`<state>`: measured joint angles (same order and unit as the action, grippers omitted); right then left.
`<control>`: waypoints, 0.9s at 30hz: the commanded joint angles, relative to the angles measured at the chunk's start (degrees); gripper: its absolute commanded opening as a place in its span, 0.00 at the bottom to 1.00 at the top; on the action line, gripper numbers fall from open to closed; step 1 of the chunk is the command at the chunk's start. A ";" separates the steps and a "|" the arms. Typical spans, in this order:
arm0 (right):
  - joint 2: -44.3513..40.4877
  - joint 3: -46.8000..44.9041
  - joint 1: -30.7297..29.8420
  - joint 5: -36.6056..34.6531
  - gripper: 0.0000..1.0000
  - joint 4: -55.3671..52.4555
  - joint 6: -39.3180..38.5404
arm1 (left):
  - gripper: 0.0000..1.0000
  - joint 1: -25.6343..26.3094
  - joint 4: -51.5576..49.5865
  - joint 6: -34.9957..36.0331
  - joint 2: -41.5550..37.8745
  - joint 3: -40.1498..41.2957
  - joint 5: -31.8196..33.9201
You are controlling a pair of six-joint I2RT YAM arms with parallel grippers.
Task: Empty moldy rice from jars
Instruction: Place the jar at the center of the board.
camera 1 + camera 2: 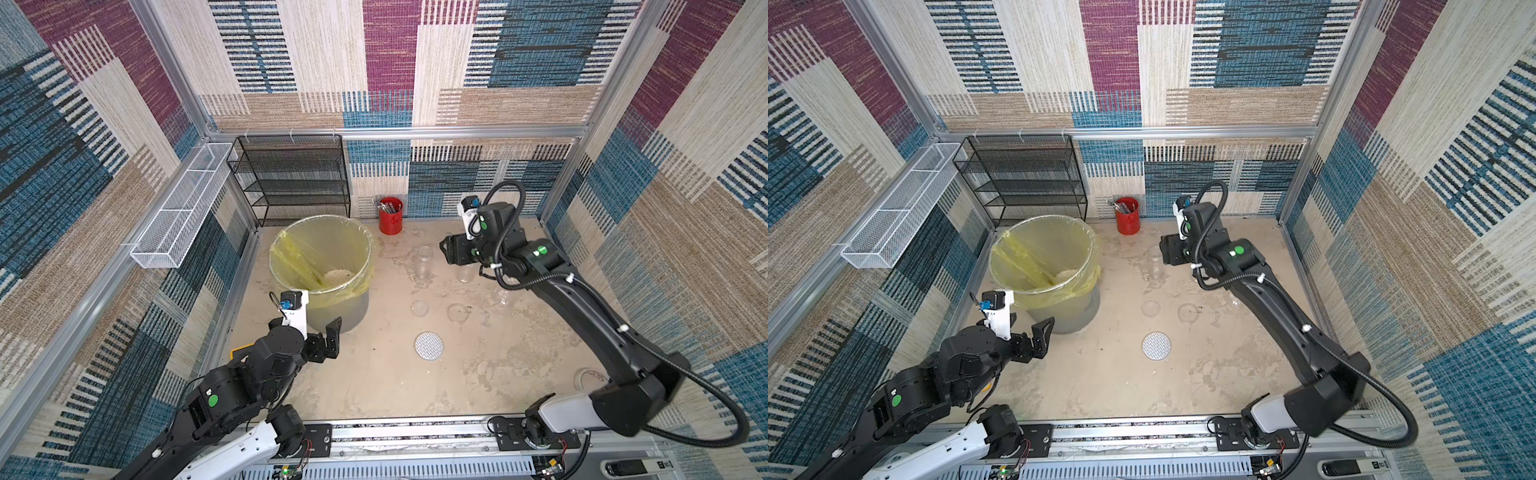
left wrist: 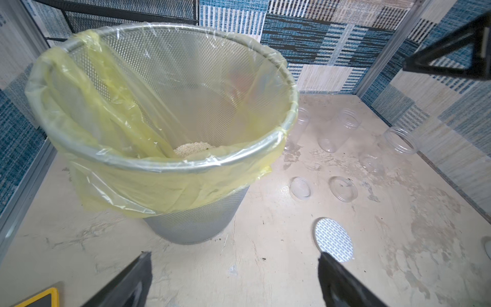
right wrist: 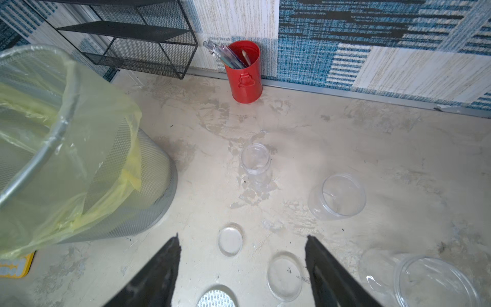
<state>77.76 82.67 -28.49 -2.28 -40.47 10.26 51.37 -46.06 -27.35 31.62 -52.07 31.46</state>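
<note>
At left, a wide-open, empty left gripper just before the lined bin, moldy rice heaped at its bottom. Right of the bin, three clear jars, empty, on the table. Beside them, the right gripper, jaws well apart, holding nothing.

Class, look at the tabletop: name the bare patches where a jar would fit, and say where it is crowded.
Bare: the wide near stretch between the patterned disc and the front rail; also the back strip right of the red cup. Crowded: between the bin and the right arm, where three jars and two clear lids sit close.
</note>
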 commanded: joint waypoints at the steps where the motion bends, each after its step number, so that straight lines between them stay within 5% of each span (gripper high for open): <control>1: -5.49 -7.13 -0.07 0.95 0.76 9.26 1.15 | 0.97 -0.06 -0.07 -3.04 -0.06 0.31 2.11; 8: -17.46 -19.19 -0.07 4.62 0.77 12.52 3.67 | 0.94 -0.05 7.12 -2.82 1.70 5.23 -6.37; 27: -28.73 -23.04 -0.07 5.17 0.77 6.94 7.29 | 0.94 -2.51 40.40 1.04 18.30 16.39 -17.75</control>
<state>49.87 59.35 -28.49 3.86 -33.21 16.67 49.71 -13.72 -27.86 47.88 -36.01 15.99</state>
